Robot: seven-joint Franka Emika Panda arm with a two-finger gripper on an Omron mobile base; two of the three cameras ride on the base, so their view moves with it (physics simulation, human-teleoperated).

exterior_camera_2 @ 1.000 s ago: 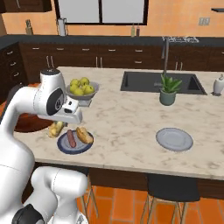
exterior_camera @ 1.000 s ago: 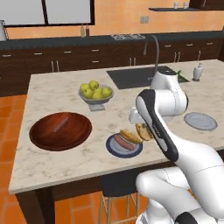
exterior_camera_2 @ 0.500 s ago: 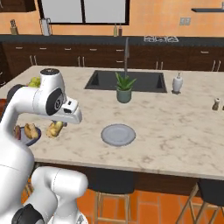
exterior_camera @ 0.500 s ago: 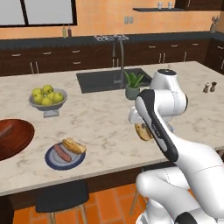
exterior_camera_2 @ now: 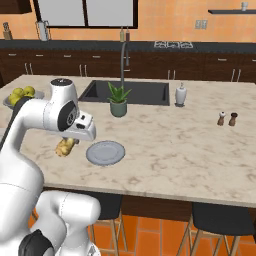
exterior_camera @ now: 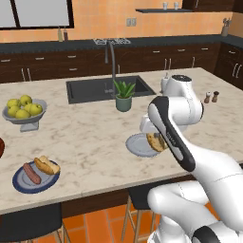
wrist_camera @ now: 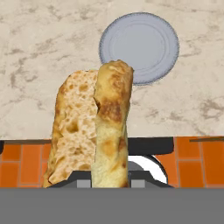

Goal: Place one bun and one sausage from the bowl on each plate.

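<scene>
– How far along was it?
– The navy-rimmed plate (exterior_camera: 19, 182) near the counter's front edge held bun and sausage.
– And the paler plate (exterior_camera_2: 105, 152)?
– Bare; the gripper (exterior_camera_2: 67, 146) had closed on a bun (wrist_camera: 94, 131) just beside it.

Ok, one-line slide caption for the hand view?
Split golden-brown bread bun gripped upright in the fingers, with the pale grey-blue round plate bare on the marble counter beyond.

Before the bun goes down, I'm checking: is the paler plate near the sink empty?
Empty. The plate shows a bare grey face; the bun hangs in the gripper.
</scene>
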